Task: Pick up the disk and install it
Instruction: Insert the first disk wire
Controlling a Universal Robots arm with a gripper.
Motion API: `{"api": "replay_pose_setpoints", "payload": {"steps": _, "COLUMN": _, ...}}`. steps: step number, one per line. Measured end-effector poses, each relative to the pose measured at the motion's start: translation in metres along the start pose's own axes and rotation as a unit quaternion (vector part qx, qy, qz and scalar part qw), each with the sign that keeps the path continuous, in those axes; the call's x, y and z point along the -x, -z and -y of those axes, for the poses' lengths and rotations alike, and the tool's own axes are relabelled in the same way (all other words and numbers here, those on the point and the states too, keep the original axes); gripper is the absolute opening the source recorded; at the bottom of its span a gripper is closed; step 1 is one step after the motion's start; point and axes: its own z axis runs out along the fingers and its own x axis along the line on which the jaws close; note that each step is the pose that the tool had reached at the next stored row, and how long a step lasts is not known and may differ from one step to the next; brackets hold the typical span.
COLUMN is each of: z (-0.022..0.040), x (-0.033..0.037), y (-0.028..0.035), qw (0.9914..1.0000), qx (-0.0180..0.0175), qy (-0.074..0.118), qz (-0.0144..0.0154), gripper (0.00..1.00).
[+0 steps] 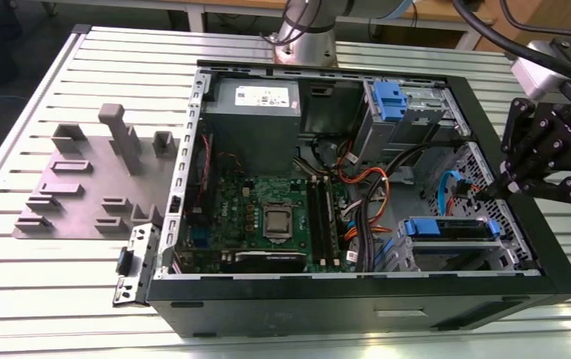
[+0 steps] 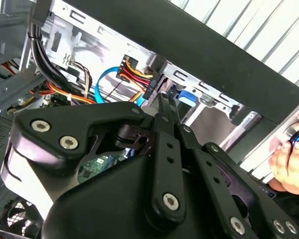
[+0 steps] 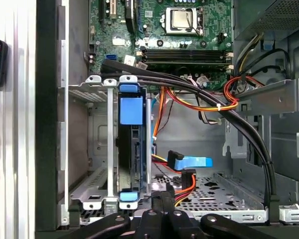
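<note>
The disk [image 3: 130, 149], in its blue carrier bracket, sits on edge in the metal drive cage [image 3: 97, 144] inside the open computer case [image 1: 485, 97]; in the exterior view it lies at the case's near right corner. The gripper [image 1: 500, 188] hangs just beside that corner, above the case's right wall, fingers [image 3: 162, 206] pressed together, holding nothing. The motherboard [image 1: 265, 209] and power supply [image 1: 255, 112] fill the left half.

Bright, even light (table glare)
</note>
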Motion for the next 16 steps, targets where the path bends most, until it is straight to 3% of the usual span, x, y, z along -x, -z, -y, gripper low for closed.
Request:
{"api": "replay_pose_setpoints", "payload": {"steps": 7, "z": 0.0013, "x": 0.005, "y": -0.0053, "qw": 0.99998, "qx": 0.0057, "qy": 0.0, "qz": 0.0021, "gripper": 0.11}}
{"api": "replay_pose_setpoints", "payload": {"steps": 14, "z": 0.0015, "x": 0.0054, "y": -0.0055, "qw": 0.99998, "qx": 0.006, "qy": 0.0, "qz": 0.0021, "gripper": 0.11}}
{"api": "replay_pose_setpoints", "payload": {"steps": 16, "z": 0.0015, "x": 0.0054, "y": -0.0055, "qw": 0.99998, "qx": 0.006, "qy": -0.001, "qz": 0.0021, "gripper": 0.17}}
